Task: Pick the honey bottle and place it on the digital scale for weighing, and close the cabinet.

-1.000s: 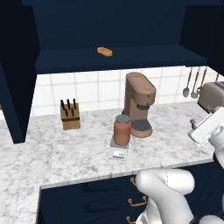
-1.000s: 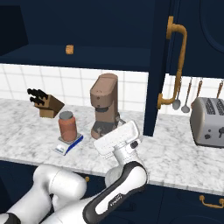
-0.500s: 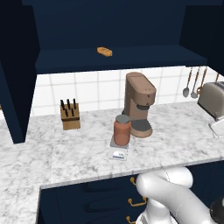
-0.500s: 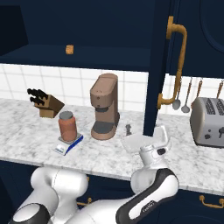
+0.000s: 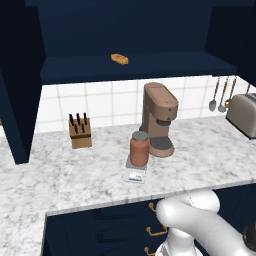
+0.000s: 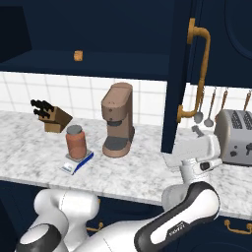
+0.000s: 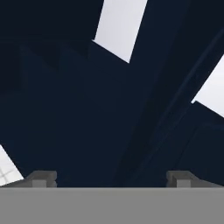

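Marble counter (image 5: pixel 200 150): honey bottle (image 5: pixel 139 149) beside coffee machine (image 5: pixel 159 119)

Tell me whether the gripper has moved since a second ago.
Yes. In the right base view the gripper has swung right, away from the coffee machine, and now sits beside the open cabinet door, below its brass handle.

The stout reddish-brown honey jar with a grey lid (image 5: pixel 139 149) covers most of the flat grey digital scale (image 5: pixel 135 175), whose display is too small to read. The dark navy cabinet door with a long brass handle (image 6: pixel 178 74) is cut off by the right base view's top edge. The silver toaster (image 5: pixel 243 114) runs off the left base view's right edge. The white tool (image 6: pixel 198 131) is seen from behind, its fingers hidden.
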